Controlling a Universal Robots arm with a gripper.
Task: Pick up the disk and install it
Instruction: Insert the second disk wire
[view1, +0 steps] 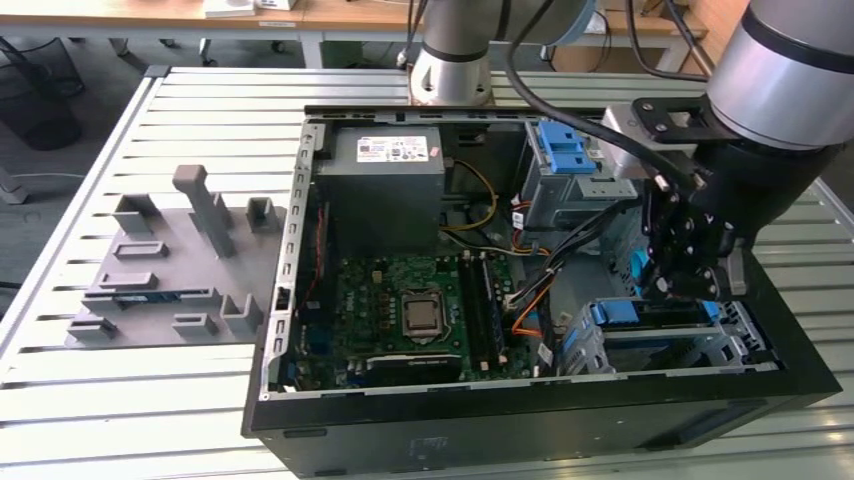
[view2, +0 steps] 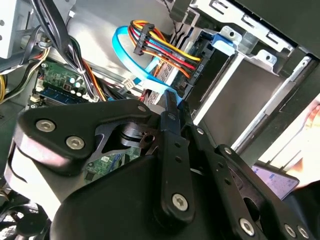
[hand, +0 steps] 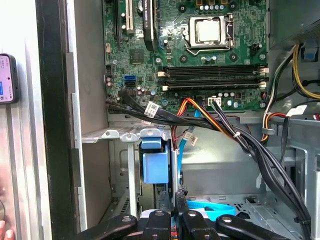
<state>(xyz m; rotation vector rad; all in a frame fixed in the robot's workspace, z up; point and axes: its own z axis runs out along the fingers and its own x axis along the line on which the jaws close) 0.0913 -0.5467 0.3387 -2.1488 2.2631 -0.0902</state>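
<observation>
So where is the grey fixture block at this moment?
In the exterior view, the grey fixture block lies on the slatted metal table, at the exterior view's left, just beside the open computer case.

my gripper (hand: 172, 212) sits low in the open case, fingers close together, beside a blue latch (hand: 155, 167); green motherboard (hand: 200, 55) beyond, black cables (hand: 235, 135) crossing.

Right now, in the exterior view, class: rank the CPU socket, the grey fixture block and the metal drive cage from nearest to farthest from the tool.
1. Metal drive cage: right beside the tool, on the exterior view's right.
2. CPU socket: farther off, toward the exterior view's left.
3. Grey fixture block: farthest, well over on the exterior view's left.
</observation>
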